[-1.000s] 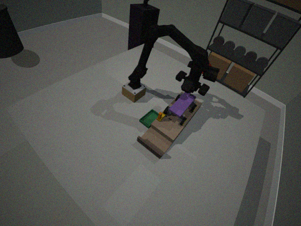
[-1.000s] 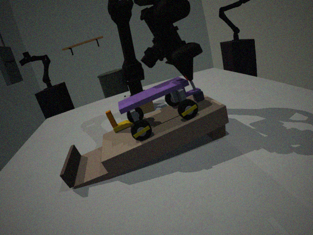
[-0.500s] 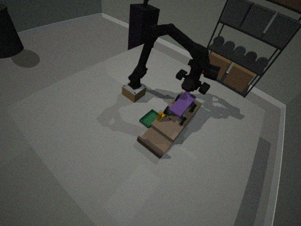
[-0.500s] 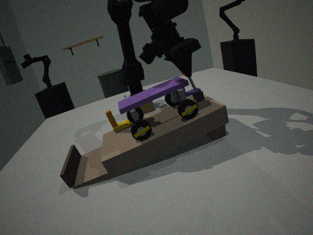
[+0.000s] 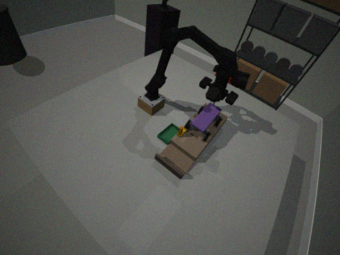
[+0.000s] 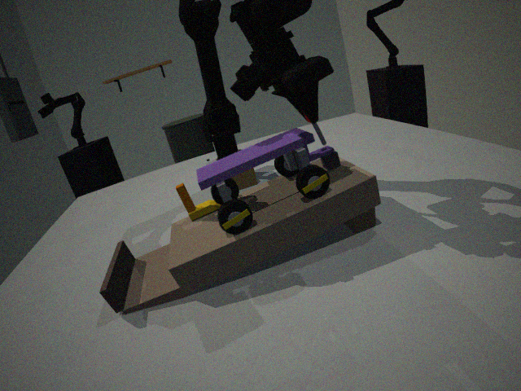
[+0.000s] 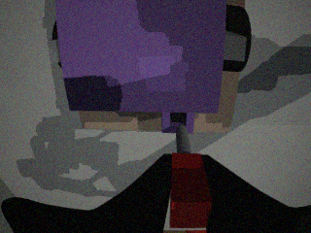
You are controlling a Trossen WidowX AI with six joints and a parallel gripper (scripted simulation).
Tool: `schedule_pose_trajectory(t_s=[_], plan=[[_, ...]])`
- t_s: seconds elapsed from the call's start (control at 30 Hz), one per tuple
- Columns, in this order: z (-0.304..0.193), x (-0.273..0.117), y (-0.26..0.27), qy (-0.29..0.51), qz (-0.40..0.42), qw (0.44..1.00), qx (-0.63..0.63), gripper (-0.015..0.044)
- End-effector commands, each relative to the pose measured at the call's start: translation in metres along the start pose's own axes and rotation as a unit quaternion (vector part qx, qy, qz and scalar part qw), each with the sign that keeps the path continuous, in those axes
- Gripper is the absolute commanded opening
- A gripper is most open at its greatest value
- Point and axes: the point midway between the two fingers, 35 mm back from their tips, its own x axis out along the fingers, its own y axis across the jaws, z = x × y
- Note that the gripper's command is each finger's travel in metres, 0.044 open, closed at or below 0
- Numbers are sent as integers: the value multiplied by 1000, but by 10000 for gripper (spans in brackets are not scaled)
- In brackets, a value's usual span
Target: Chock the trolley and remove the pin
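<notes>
"Now, what do our fingers hold?"

"Our gripper (image 5: 214, 102) (image 6: 311, 121) (image 7: 185, 162) closes on the red head of the stop pin (image 6: 318, 133) (image 7: 183, 139), whose grey shank slants down toward the purple tongue (image 6: 321, 152) (image 7: 165, 121) at the trolley's uphill end. The tip appears just above the hole (the exterior view is our best witness)."

"How do we finish the pull well?"

"We keep the grip firm and draw along the shank's own line, without twisting, until the tip stands well above tongue and deck. Only then do we travel sideways; a low swing could clip the purple trolley (image 5: 205, 117) (image 6: 252, 157) (image 7: 117, 44) and nudge it downhill."

"And what holds the trolley?"

"It stands on the wooden ramp (image 5: 189, 145) (image 6: 269, 243) (image 7: 228, 99), with the yellow chock (image 5: 180, 132) (image 6: 203, 209) on the downhill side of a lower wheel, orange handle raised. Contact looks likely, though we cannot see the black rubber base clearly enough to swear to it."

"Where does the pin go?"

"Into the green tray (image 5: 168, 133), which lies beside the ramp, near the chock. We should carry the pin around the trolley, lower it over the tray's middle, release, then back away, minding the orange handle (it stands close to that route)."
</notes>
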Motion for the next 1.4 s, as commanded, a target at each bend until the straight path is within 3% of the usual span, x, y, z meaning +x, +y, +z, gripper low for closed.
schedule_pose_trajectory(t_s=[0.0, 0.67, 1.37], plan=[[-3, -4, 2, 3, 2, 1000, -3, 0], [-32, 1, -1, 4, 2, 1000, -3, 0], [-33, 5, -73, 5, -1, 1000, -2, 0]])
